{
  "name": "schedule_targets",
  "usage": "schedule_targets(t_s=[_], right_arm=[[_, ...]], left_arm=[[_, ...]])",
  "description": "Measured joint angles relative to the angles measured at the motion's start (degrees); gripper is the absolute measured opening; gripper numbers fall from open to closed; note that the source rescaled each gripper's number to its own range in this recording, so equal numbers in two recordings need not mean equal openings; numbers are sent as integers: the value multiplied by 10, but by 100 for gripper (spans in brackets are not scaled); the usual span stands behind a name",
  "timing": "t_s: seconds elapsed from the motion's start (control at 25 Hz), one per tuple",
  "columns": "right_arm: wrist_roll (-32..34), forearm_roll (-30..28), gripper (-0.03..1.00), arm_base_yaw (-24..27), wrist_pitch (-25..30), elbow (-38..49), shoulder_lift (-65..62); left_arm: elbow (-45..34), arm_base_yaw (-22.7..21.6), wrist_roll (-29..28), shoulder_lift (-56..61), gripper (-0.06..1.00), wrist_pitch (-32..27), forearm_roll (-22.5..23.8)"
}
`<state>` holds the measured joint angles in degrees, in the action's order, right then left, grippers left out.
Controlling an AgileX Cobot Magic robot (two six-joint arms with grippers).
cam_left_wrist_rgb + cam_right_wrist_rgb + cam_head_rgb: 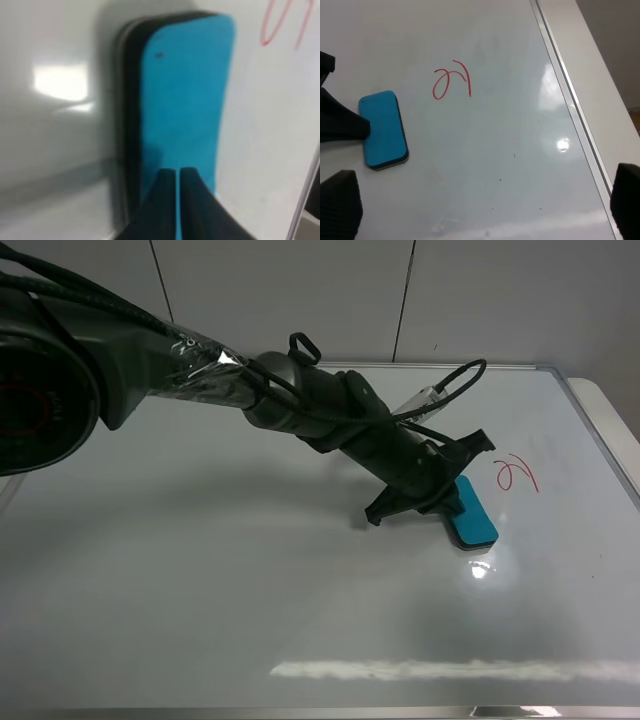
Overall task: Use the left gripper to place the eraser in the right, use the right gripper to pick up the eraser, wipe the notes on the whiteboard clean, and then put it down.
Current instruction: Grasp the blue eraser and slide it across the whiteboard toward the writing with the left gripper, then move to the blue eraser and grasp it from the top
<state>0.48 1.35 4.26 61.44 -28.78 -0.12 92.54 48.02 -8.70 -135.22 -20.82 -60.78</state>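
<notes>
Now my black two-fingered left tool, tips pinched together w/ nothing held, touches left edge of teal oblong eraser; it lies flat on glossy white board surface, long axis approx near-far.

High overview, wrist views nearer, eraser shared

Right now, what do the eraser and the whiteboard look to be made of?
The eraser: matt teal body, probably plastic or foam, over a thin dark base that looks like felt. The whiteboard: glossy white face with bright light reflections, likely coated board; its frame looks like silvery metal.
</notes>
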Motion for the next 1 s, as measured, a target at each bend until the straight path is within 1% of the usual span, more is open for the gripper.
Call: schedule_targets(t_s=[0.08, 0.16, 0.28, 0.4, 0.48, 0.56, 0.68, 0.8, 0.92, 1.0], right_arm=[[0, 0, 100, 0, 0, 0, 0], [0, 0, 100, 0, 0, 0, 0], [0, 0, 100, 0, 0, 0, 0], [0, 0, 100, 0, 0, 0, 0], [0, 0, 100, 0, 0, 0, 0], [0, 0, 100, 0, 0, 0, 0], [0, 0, 100, 0, 0, 0, 0], [0, 0, 100, 0, 0, 0, 0], [0, 0, 100, 0, 0, 0, 0], [0, 0, 100, 0, 0, 0, 0]], left_arm=[[0, 0, 0, 13, 0, 13, 31], [0, 0, 0, 37, 0, 32, 86], [0, 0, 6, 88, 0, 43, 213], [-9, -1, 39, 152, 0, 28, 330], [-38, -8, 62, 199, 0, 24, 389], [-90, -20, 79, 250, 0, 22, 447], [-180, -53, 87, 343, 0, 16, 530], [-265, -100, 91, 442, 0, 11, 598], [-336, -158, 91, 553, 0, -7, 637], [-379, -195, 91, 625, 0, -18, 654]])
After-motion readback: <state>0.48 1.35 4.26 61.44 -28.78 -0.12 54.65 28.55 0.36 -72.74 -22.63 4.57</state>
